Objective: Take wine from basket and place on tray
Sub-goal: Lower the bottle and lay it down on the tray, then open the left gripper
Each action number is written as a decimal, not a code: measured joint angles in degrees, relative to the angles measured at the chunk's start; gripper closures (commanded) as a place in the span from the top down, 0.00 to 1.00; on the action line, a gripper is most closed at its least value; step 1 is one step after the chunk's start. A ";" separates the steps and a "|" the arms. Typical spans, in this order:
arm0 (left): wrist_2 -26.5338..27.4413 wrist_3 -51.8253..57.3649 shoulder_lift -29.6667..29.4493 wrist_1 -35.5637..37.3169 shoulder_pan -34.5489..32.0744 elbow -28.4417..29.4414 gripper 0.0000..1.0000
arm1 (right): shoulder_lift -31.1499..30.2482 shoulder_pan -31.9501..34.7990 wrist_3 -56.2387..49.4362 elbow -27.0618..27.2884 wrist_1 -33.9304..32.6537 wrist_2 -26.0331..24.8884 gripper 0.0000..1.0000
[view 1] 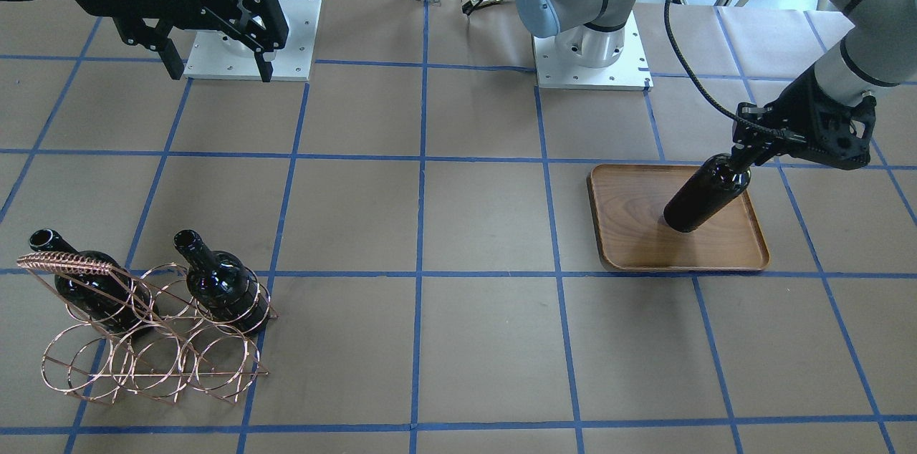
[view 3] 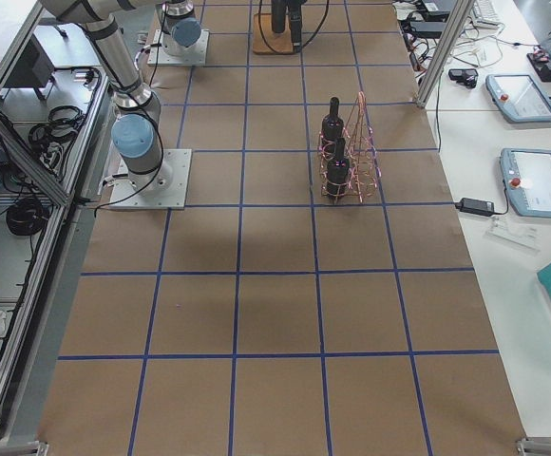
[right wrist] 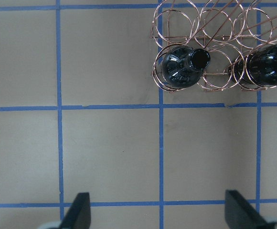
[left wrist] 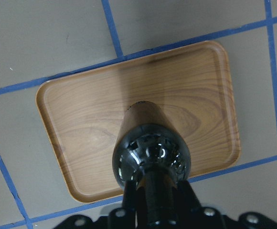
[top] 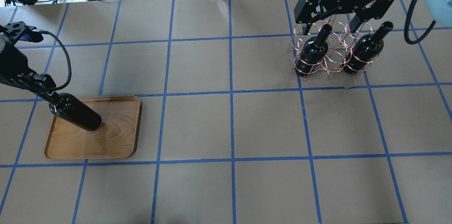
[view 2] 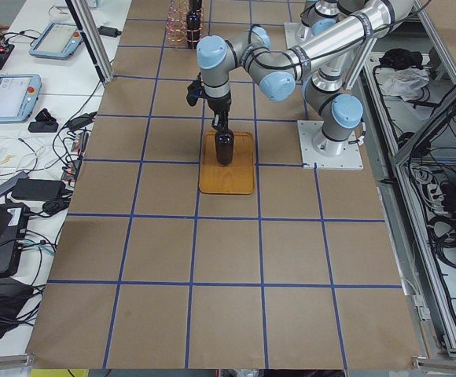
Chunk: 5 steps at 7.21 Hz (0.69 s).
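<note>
The left gripper (view 1: 745, 153) is clenched round the neck of a dark wine bottle (view 1: 706, 192), which hangs upright over the middle of the wooden tray (view 1: 630, 239); whether its base is down on the wood or a shade above it, I cannot tell from any angle. Across the tabletop (view 1: 487, 339) the right gripper (view 1: 221, 71) hangs with fingers spread and nothing in them, near the wire basket (view 1: 143, 361), where two other bottles (view 1: 226, 282) sit in the rings. The worry, to my mind, is the let-go: if the fingers part before the base is settled, the bottle drops and may rock over (tall, narrow, slick glass), and the tray's low rim would hardly stop a roll. A sideways pull-away could also snag the neck and topple it.
</note>
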 measured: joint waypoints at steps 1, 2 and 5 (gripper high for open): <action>0.09 -0.06 -0.07 -0.09 0.00 -0.02 0.00 | 0.00 0.02 0.00 -0.01 0.02 0.05 1.00; 0.15 -0.10 -0.16 -0.24 0.00 -0.03 0.01 | 0.00 0.06 0.00 0.01 0.04 0.04 1.00; 0.27 -0.01 -0.62 -0.36 -0.01 -0.04 0.48 | 0.00 0.09 0.00 0.03 -0.05 0.03 1.00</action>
